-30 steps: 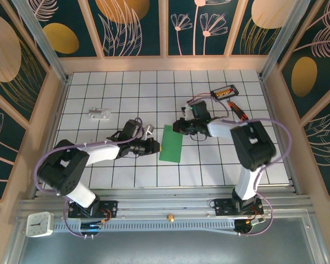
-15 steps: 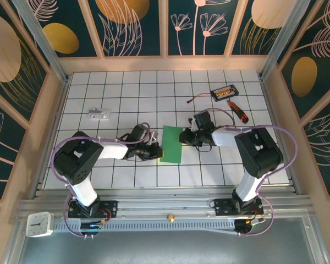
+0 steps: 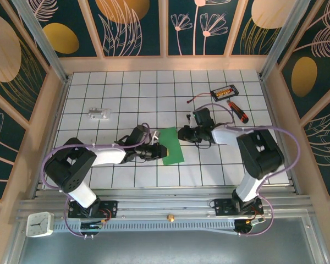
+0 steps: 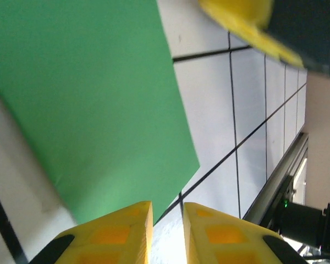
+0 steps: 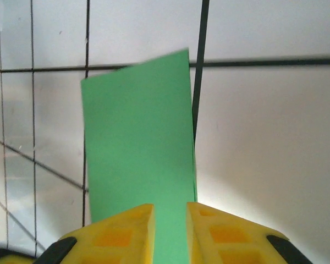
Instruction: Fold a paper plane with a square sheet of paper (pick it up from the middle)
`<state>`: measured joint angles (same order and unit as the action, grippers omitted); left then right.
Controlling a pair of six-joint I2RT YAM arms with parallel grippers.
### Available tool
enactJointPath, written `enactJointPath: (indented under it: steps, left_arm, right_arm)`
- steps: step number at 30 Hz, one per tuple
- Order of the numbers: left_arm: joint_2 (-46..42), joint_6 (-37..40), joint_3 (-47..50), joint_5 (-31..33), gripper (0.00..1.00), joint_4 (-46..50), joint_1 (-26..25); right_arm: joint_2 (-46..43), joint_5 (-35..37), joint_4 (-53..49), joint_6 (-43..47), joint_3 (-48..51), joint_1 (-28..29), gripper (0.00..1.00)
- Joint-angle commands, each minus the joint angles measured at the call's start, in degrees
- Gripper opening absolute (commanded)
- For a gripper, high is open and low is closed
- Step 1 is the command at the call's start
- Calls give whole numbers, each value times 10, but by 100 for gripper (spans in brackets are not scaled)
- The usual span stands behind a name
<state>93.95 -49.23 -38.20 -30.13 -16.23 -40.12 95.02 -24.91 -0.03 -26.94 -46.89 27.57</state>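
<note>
The square sheet of paper (image 3: 173,146) lies on the tiled table as a narrow bright-green rectangle, slightly tilted. My left gripper (image 3: 161,151) is low at its near left corner. In the left wrist view the paper (image 4: 93,99) spreads ahead, and that gripper's jaws (image 4: 166,220) stand a narrow gap apart over bare tile beside the corner. My right gripper (image 3: 181,134) is at the paper's far right end. In the right wrist view its jaws (image 5: 170,220) stand slightly apart over the flat green strip (image 5: 137,137), which shows through the gap. No paper plane shape is seen.
A black box with orange parts (image 3: 224,92) and a black-and-orange screwdriver (image 3: 240,113) lie at the back right. A small pale object (image 3: 99,114) sits at the back left. Wooden walls (image 3: 50,110) ring the table (image 3: 154,82).
The left gripper has slid right to the paper's near corner, and its jaws shut and parted again. The right gripper's jaws have parted a little. The paper now lies a bit more tilted.
</note>
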Motion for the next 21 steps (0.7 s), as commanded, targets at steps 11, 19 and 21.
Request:
enactJointPath:
  steps: [11,19,21]
  left_arm:
    - [85,44,-37,16,0,55,2]
    - [98,54,-28,17,0,56,2]
    - [99,55,-29,17,0,58,2]
  right_arm:
    - [-149,37,-36,-88,139,69,38]
    - [-137,35,-10,-111,159,87,38]
    - [-135,33,-6,-113,159,90,38]
